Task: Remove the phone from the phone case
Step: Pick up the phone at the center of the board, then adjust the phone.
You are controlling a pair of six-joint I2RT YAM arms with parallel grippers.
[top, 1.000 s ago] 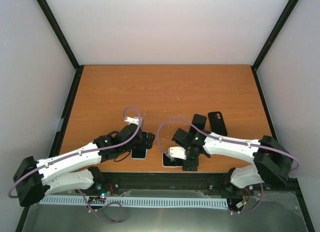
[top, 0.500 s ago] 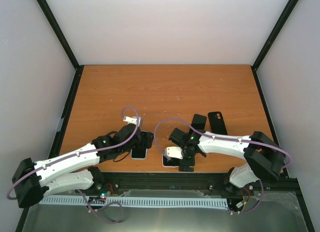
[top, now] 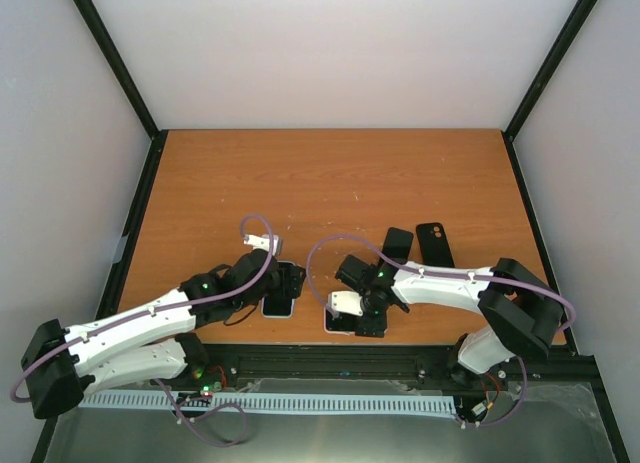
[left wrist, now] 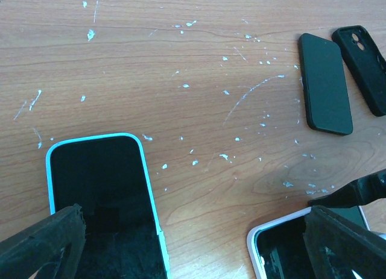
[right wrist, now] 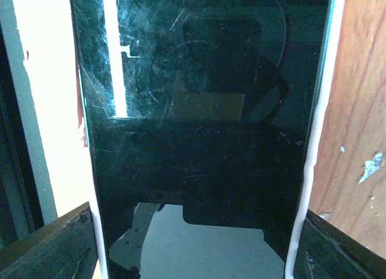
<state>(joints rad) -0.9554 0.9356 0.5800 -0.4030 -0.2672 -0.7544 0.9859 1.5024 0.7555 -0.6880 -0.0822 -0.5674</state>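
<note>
A phone in a white case lies at the table's front edge. It fills the right wrist view, screen up. My right gripper has closed on the case. Its fingers straddle the case's two long sides. A phone in a cyan case lies to its left. My left gripper is open and empty, hovering above the cyan-cased phone. The white-cased phone's corner shows at the lower right of the left wrist view.
A bare black phone and an empty black case lie side by side behind the right arm. The table's front rail runs right beside the white-cased phone. The wood is speckled with white flecks.
My right gripper has shifted a little left along the front edge, over the white-cased phone. My left gripper has barely moved. Both phones lie where they were.
</note>
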